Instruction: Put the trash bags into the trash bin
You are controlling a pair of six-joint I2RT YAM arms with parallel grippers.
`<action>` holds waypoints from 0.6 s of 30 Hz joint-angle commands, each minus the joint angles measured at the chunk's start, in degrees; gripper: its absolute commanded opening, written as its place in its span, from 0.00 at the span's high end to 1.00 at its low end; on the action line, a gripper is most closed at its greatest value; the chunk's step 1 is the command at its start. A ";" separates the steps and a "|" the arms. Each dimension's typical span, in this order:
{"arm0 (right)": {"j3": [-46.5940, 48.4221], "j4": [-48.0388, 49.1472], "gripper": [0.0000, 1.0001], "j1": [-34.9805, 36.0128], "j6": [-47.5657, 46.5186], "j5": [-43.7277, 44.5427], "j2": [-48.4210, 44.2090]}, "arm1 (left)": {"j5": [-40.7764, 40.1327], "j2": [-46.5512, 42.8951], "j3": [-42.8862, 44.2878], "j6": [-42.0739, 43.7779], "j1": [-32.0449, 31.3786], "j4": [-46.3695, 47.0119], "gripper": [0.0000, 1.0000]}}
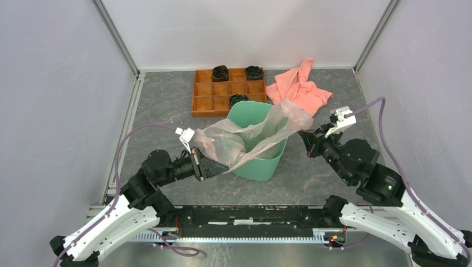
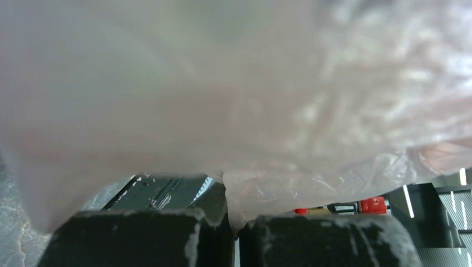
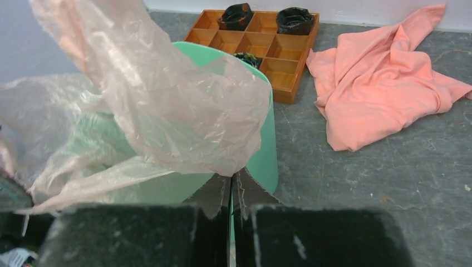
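Over bin (image 1: 261,164), left fingers (image 2: 139,239) and right fingers (image 3: 128,233) pinch opposite bag (image 1: 289,118) edges tight; film looks light, limp, slippery.

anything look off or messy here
Nothing looks spilled or broken. The trash bag is stretched askew across the rim of the trash bin, pinched by the left gripper and right gripper, not tucked inside. A pink cloth lies crumpled beside the orange tray.
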 commanded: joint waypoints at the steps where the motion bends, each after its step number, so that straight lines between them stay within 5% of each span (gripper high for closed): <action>1: -0.63 -5.00 0.99 -0.12 -4.26 -2.41 -3.01 | 2.96 0.41 -2.62 -1.43 -0.08 4.01 0.98; 18: -10.46 -13.45 0.99 -0.15 -1.44 -5.55 -10.70 | 0.47 1.93 -7.54 -3.17 -0.08 6.46 0.88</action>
